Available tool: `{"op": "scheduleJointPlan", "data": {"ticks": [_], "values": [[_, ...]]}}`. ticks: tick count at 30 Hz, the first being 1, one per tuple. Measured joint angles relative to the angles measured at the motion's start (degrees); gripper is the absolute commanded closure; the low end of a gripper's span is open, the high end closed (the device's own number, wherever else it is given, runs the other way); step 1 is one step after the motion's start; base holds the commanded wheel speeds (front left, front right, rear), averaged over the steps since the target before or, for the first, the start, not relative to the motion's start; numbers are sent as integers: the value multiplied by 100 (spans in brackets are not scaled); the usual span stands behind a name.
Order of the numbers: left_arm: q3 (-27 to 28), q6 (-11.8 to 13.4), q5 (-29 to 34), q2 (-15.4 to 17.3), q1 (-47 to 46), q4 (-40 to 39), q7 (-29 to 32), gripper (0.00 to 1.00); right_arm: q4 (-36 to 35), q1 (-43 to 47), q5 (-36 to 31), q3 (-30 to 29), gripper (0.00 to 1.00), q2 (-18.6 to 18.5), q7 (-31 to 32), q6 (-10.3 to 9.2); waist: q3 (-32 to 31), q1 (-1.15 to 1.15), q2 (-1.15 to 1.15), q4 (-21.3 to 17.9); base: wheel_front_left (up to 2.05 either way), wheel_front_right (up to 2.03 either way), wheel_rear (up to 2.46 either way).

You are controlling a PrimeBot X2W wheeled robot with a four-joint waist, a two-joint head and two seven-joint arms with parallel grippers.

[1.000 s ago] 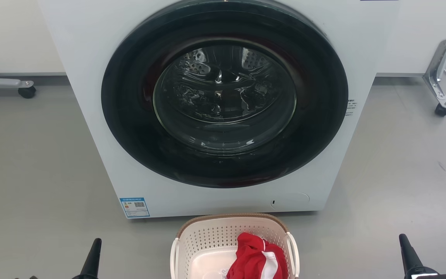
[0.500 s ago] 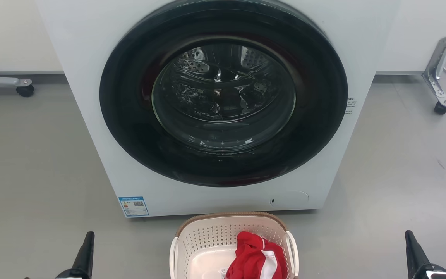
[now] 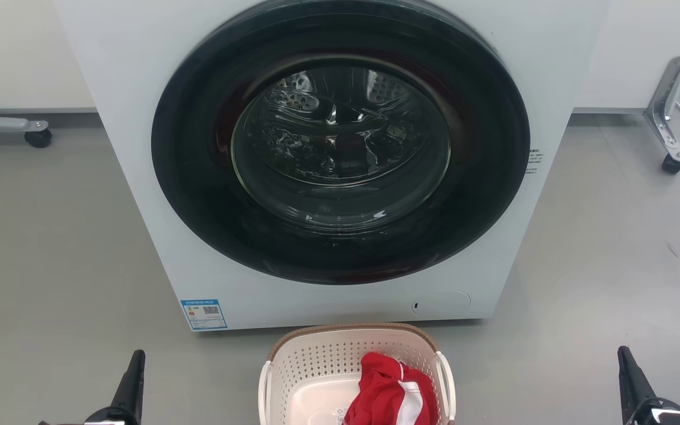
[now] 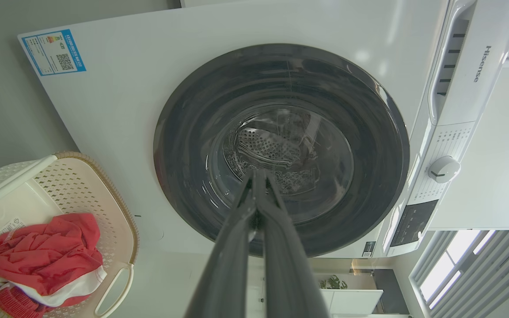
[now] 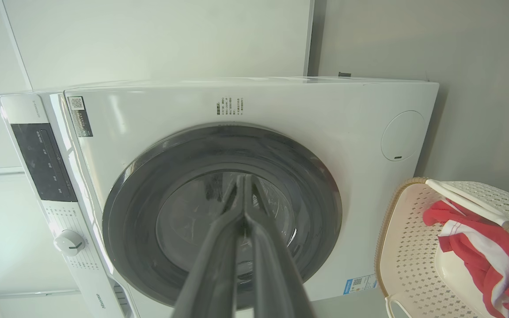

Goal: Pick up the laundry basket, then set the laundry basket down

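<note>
Now left gripper (image 4: 256, 173), right gripper (image 5: 242, 177) fully closed, empty, flanking laundry basket (image 3: 328, 354).

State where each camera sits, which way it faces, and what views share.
Head view: on the head, facing forward and down at washing machine door and laundry basket; left gripper lower left, right gripper lower right.
Left wrist view: on left wrist, along its shut gripper toward the door.
Right wrist view: same from right wrist.
Shared: door, basket, red garment.
</note>
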Motion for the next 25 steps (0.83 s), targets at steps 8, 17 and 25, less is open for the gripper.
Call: {"op": "scheduleJointPlan", "data": {"ticks": [8,17,25], "values": [[0,-1,0,-1,0,2,0,100,0,0,0,0,100,0,0,0,0,0,0,0,0,0,0],[0,-43,0,-1,-1,4,0,100,0,0,1,0,100,1,0,0,-1,0,0,0,0,0,0],[0,-43,0,-1,0,7,0,100,0,0,1,0,100,1,0,0,-1,0,0,0,0,0,0]]}}
